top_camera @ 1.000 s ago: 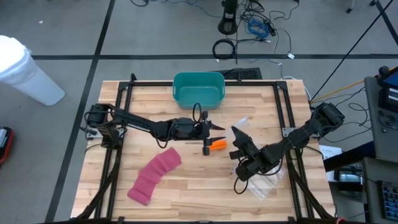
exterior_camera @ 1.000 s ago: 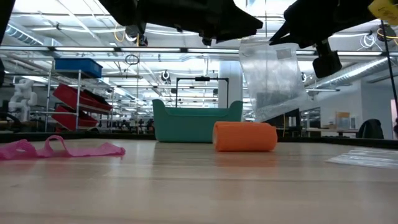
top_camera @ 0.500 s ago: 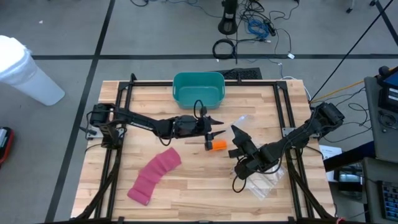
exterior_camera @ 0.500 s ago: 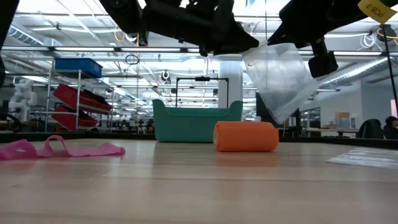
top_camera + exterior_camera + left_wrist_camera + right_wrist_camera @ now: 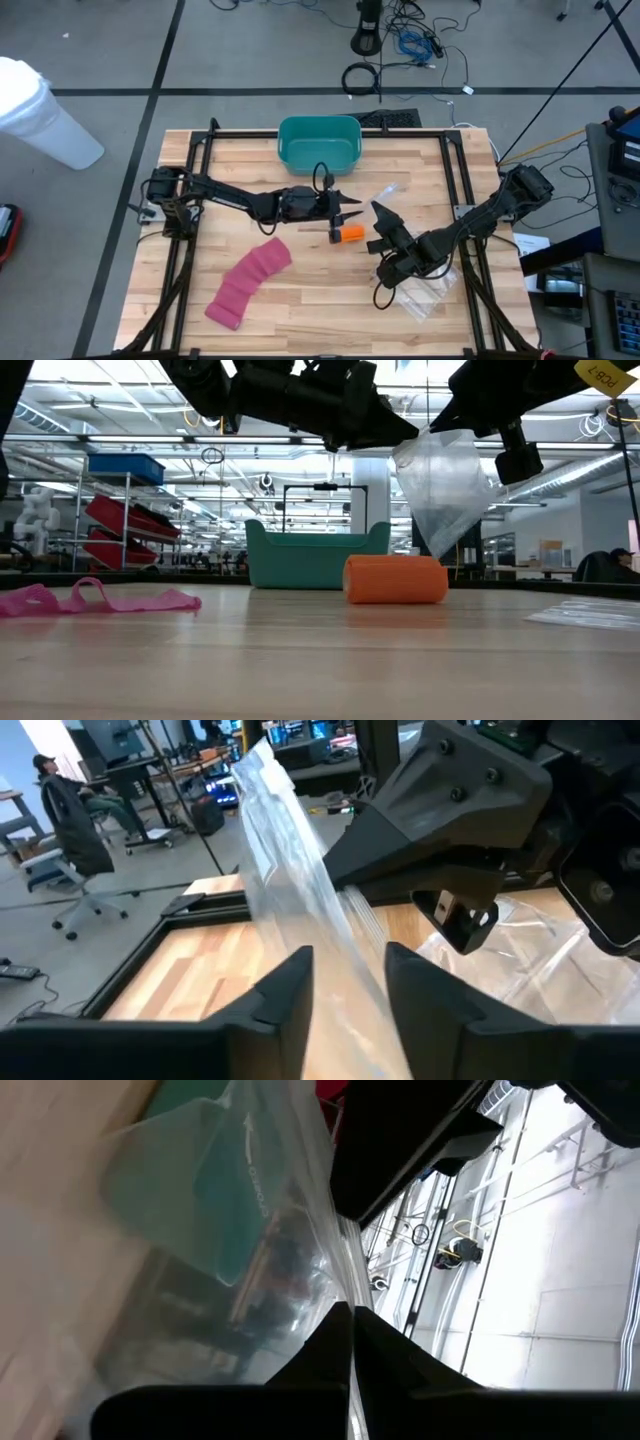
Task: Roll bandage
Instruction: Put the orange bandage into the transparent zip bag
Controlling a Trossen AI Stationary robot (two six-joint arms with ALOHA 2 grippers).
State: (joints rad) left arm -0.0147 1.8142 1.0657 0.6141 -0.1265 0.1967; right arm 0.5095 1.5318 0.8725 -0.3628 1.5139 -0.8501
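Table [image 5: 300, 300] of pale wood carries a teal bin [image 5: 319, 143] at its far edge and my pink bandage [image 5: 247, 284] lying unrolled near the front left. My right gripper [image 5: 383, 214] is clamped on a clear plastic bag [image 5: 440, 490]; my left gripper [image 5: 348, 208] straddles the bag's edge, fingers apart, above an orange roll [image 5: 350, 233].

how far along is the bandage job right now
Done: the orange bandage already lies rolled on the table. In hand: the right gripper is shut on a clear plastic bag, held up above the roll, while the left gripper straddles the bag's edge, fingers apart. Left: the pink bandage lies unrolled and untouched.
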